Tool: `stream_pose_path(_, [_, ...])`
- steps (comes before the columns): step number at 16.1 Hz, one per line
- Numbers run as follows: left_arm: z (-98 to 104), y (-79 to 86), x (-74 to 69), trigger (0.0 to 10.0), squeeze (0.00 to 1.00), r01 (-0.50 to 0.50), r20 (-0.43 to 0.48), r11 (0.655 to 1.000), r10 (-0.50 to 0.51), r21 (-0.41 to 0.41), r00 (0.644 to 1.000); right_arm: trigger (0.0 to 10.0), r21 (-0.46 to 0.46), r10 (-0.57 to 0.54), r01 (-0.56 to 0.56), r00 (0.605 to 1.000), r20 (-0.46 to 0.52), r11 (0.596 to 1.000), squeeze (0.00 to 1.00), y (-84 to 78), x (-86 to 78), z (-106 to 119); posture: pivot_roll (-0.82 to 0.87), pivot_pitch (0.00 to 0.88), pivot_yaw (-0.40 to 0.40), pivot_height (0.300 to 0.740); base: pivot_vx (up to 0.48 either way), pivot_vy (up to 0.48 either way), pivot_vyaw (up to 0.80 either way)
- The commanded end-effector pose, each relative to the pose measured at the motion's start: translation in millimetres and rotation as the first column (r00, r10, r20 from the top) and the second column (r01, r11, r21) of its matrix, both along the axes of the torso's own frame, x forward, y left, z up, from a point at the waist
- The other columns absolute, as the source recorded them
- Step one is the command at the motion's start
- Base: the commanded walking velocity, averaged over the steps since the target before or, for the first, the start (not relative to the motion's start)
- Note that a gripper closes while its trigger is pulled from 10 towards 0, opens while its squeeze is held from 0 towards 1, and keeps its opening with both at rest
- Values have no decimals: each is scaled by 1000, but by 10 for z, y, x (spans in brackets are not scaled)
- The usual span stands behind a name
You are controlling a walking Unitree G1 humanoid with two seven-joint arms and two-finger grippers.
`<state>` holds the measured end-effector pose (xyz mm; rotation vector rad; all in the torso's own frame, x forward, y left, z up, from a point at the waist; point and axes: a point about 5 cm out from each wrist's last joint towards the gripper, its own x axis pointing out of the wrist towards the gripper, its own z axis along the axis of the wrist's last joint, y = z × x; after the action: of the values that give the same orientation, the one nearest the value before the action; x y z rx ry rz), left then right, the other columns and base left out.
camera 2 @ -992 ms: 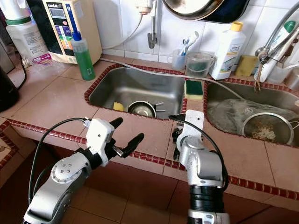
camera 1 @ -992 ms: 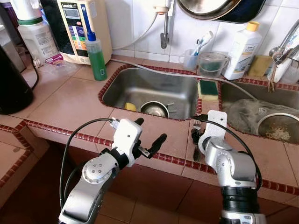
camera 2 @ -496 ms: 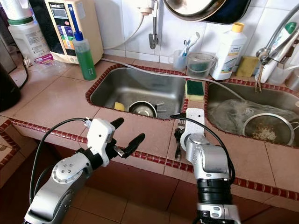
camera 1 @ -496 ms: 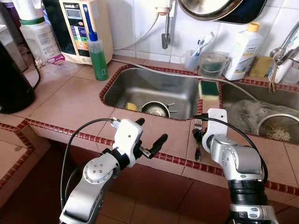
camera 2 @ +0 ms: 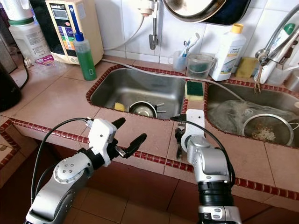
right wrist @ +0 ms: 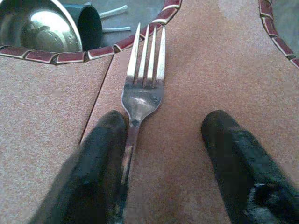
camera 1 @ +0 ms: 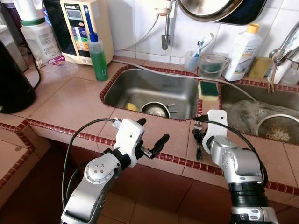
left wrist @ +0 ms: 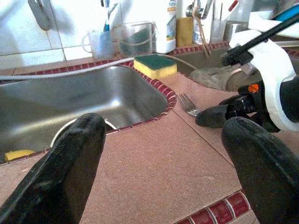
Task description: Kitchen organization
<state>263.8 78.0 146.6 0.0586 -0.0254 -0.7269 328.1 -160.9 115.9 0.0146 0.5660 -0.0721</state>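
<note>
Tiled kitchen tabletop (camera 1: pixel 70 100) beside the sink (camera 1: pixel 154 91): my right end effector (right wrist: pixel 161 154), fingers spread, straddles the fork (right wrist: pixel 142 86) lying flat near the edge, lined up to pinch its handle; left end effector (camera 1: pixel 150 140) open, idle.

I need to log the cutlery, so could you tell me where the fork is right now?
The fork lies flat on the tiled counter between the two sinks, tines toward the sponge, with the right claw straddling its handle.

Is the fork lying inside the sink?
No, the fork lies flat on the tiled counter beside the sink, between the right pincer's open fingers.
</note>
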Motion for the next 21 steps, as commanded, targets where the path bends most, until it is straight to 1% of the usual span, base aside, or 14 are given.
stream_pose_path(1, [38,4,8,10000,0,-3,13,1000,3,4,1000,1451,-15,-37,35,985,-170,999,0,-89,-153,-362,-168,37,15,740,0,0,0])
stream_pose_path(3, [43,-1,11,10000,0,-1,14,1000,1,2,1000,1608,-9,-47,46,983,-180,999,0,-100,-158,-373,-174,40,17,740,0,0,0])
stream_pose_path(6, [50,-18,21,10000,0,7,16,1000,-7,0,1000,1059,-4,-59,60,983,-171,998,0,-138,-154,-361,-187,43,23,740,0,0,0])
stream_pose_path(8, [52,-23,28,10000,0,11,15,1000,-11,-3,1000,980,6,-68,70,983,-173,998,0,-162,-155,-357,-195,44,26,740,0,0,0])
stream_pose_path(9, [51,-25,29,10000,0,13,14,1000,-13,-3,1000,235,11,-74,77,981,-179,997,0,-178,-161,-359,-195,43,24,740,0,0,0])
stream_pose_path(10, [54,-31,33,10000,0,16,16,1000,-16,-2,1000,0,2,-72,74,984,-166,997,0,-200,-157,-348,-198,44,25,740,0,0,0])
stream_pose_path(12, [64,-44,41,10000,0,20,19,1000,-20,-4,1000,0,2,-63,64,984,-164,998,0,-220,-159,-327,-201,51,26,740,0,0,0])
stream_pose_path(15, [74,-43,46,10000,0,18,21,1000,-18,-4,1000,0,14,-82,85,982,-169,996,0,-266,-174,-315,-196,51,24,740,0,0,0])
stream_pose_path(18, [82,-23,52,10000,0,12,22,1000,-12,-5,1000,0,22,-89,94,983,-163,995,0,-272,-175,-308,-194,55,25,740,0,0,0])
stream_pose_path(19, [84,-23,51,10000,0,14,23,1000,-14,-4,1000,0,12,-80,83,987,-137,996,0,-264,-152,-280,-194,55,26,740,0,0,0])
stream_pose_path(21, [84,-30,56,10000,0,15,23,1000,-15,-3,1000,0,11,-86,88,988,-129,996,0,-262,-132,-257,-194,53,27,740,0,0,0])
